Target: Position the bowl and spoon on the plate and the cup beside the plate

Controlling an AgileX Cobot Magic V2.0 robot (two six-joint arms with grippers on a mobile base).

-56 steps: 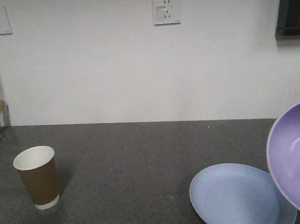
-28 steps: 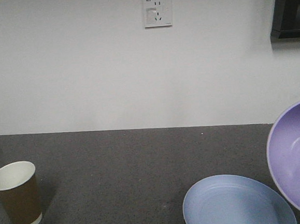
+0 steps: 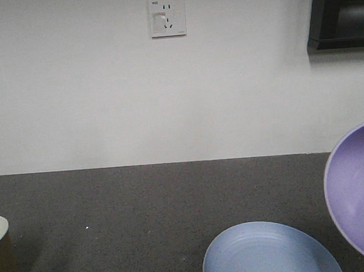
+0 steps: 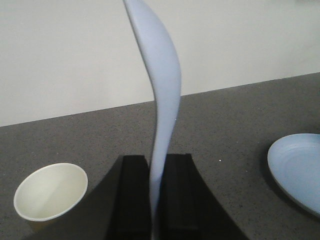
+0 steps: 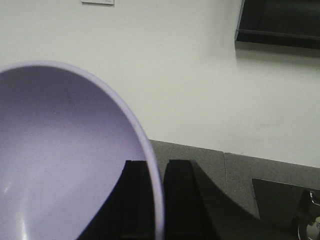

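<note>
L gripper clamps spoon; R gripper clamps bowl rim; socket print unreadable.

A dark grey speckled bench runs back to a plain white wall. A white socket plate sits high on the wall. A black cabinet hangs at the upper right, casting a faint shadow below it.
</note>
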